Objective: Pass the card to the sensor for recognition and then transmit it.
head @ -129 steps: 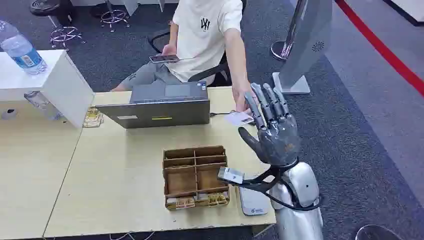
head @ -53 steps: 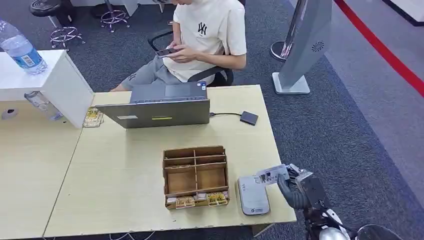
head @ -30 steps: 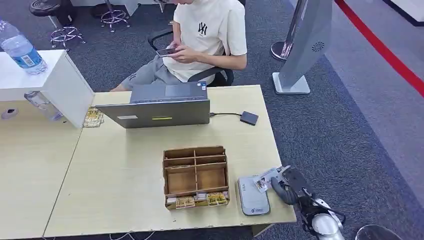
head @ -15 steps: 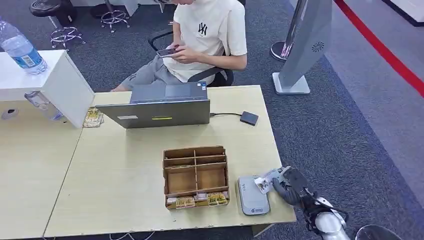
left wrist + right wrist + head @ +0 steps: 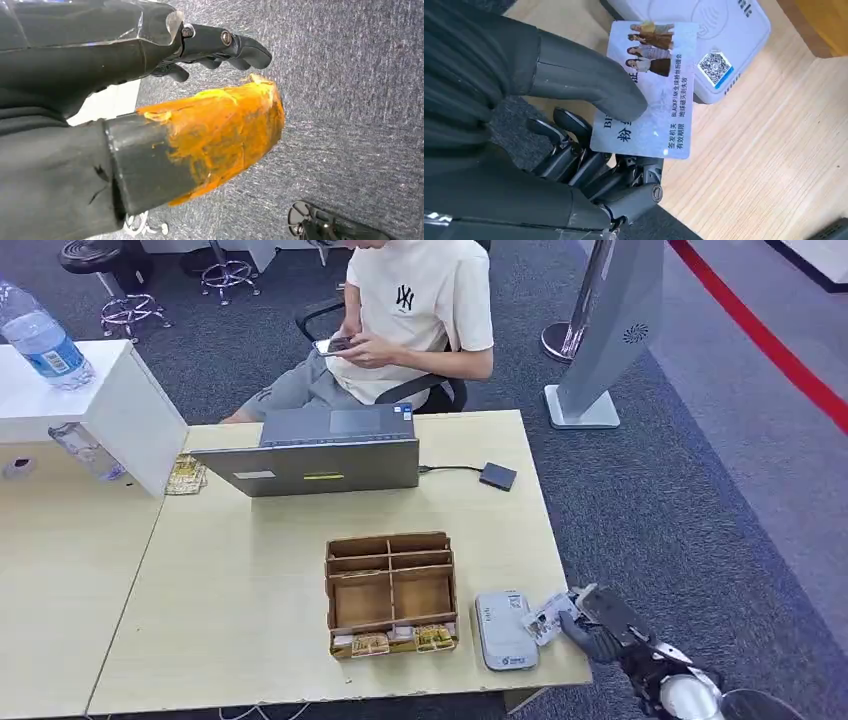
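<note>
1. While the right hand [image 5: 597, 625] is pinching the ID card [image 5: 651, 85] between its thumb [image 5: 589, 85] on the printed face and the dark fingers [image 5: 574, 155] underneath, most of the card is sticking out beyond the fingertips, unsupported.
2. Beyond the fingertips, the card's far edge is overlapping a corner of the white card reader [image 5: 704, 30] in the right wrist view; whether it is touching the reader or hovering over it, I cannot tell.
3. Risk: the thumb is bearing on a glossy face near one end only, so the card is likely to pivot or slide out if its free end drags on the reader's casing.
4. Risk: the card is covering only a corner of the reader, not the wave symbol, so recognition is probably going to fail unless the card is carried further over.
5. Risk: hand and reader [image 5: 503, 628] are sitting at the wooden desk [image 5: 250, 570] corner; a dropped card could be falling to the grey carpet [image 5: 700, 500].
6. Risk: pushing down on the reader could be shoving it toward the wooden compartment tray [image 5: 391, 593] just beside it.
7. The left hand [image 5: 220, 47] is hanging over carpet with fingers extended, holding nothing.
</note>
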`<act>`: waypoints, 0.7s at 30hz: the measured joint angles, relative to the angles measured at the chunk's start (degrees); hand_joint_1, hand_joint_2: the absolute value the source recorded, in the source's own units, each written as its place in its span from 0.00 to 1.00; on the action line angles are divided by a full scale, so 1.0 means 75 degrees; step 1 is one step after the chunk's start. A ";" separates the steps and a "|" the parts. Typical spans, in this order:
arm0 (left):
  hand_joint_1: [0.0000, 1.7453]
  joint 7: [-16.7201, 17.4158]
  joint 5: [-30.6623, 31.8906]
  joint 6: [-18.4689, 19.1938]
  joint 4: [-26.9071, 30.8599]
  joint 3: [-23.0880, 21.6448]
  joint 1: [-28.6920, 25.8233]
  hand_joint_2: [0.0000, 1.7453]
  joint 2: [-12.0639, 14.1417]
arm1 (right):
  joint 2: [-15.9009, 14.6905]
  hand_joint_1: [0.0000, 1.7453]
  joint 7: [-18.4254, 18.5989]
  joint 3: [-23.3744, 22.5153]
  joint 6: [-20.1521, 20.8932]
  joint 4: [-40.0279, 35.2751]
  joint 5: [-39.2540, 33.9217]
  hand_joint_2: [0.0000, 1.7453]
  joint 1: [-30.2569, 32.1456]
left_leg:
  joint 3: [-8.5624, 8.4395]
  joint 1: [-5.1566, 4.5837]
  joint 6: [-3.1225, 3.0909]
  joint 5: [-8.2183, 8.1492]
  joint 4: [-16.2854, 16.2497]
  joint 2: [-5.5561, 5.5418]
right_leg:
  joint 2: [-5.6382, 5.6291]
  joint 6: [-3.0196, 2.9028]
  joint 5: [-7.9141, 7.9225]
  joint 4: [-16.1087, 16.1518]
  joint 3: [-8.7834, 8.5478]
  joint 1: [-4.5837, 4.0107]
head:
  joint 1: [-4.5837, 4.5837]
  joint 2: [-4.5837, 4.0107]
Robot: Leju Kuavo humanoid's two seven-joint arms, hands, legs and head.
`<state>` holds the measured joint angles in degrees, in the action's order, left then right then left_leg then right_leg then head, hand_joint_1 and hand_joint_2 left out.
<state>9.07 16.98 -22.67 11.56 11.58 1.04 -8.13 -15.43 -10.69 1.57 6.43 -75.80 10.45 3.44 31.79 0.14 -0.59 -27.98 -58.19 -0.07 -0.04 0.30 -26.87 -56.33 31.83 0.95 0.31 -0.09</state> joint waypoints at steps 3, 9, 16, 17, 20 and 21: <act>0.00 0.0009 0.0003 0.0003 0.0000 0.0000 -0.0003 0.00 -0.0017 | -0.0093 1.00 0.0029 0.0006 0.0119 -0.0181 -0.0006 1.00 0.0088 | 0.0001 0.0001 0.0000 0.0000 0.0000 0.0000 | 0.0001 0.0000 0.0000 0.0000 0.0000 0.0000 | 0.0000 0.0000; 0.00 0.0058 0.0023 0.0003 0.0000 0.0003 -0.0004 0.00 -0.0029 | -0.0137 1.00 0.0052 0.0148 0.0213 -0.0477 0.0029 1.00 0.0105 | 0.0002 0.0001 0.0000 0.0000 0.0001 0.0000 | 0.0000 0.0000 0.0000 -0.0001 0.0000 -0.0001 | 0.0000 0.0000; 0.00 0.0079 0.0035 0.0003 0.0000 0.0035 -0.0002 0.00 -0.0061 | -0.0140 1.00 0.0058 0.0601 0.0221 -0.0869 0.0085 1.00 0.0088 | 0.0001 0.0001 0.0000 0.0000 0.0001 -0.0001 | 0.0001 0.0000 0.0000 -0.0002 0.0000 -0.0001 | 0.0000 0.0000; 0.00 0.0079 0.0044 0.0003 0.0000 0.0035 -0.0002 0.00 -0.0067 | -0.0140 1.00 0.0058 0.0658 0.0233 -0.0923 0.0087 1.00 0.0088 | 0.0002 0.0001 0.0000 0.0000 0.0001 -0.0001 | 0.0001 0.0000 0.0000 -0.0002 0.0000 -0.0001 | 0.0000 0.0000; 0.00 0.0082 0.0070 0.0006 0.0000 0.0035 -0.0002 0.00 -0.0076 | -0.0163 1.00 0.0073 0.0865 0.0236 -0.1107 0.0198 1.00 0.0089 | 0.0002 0.0001 0.0000 0.0000 0.0001 -0.0001 | 0.0001 0.0000 0.0000 -0.0001 0.0000 0.0000 | 0.0000 0.0000; 0.00 0.0085 0.0079 0.0012 0.0000 0.0035 -0.0002 0.00 -0.0079 | -0.0178 1.00 0.0099 0.0933 0.0198 -0.1160 0.0286 1.00 0.0088 | 0.0002 0.0001 0.0000 0.0000 0.0001 -0.0001 | 0.0001 0.0000 0.0000 -0.0001 0.0000 0.0000 | 0.0003 0.0000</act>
<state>9.70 17.57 -22.58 11.56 11.85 1.02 -8.72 -16.76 -9.94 8.57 7.91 -84.50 12.59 4.11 31.80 0.14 -0.59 -27.98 -58.19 -0.08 -0.04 0.30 -26.87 -56.34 31.83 0.95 0.33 -0.09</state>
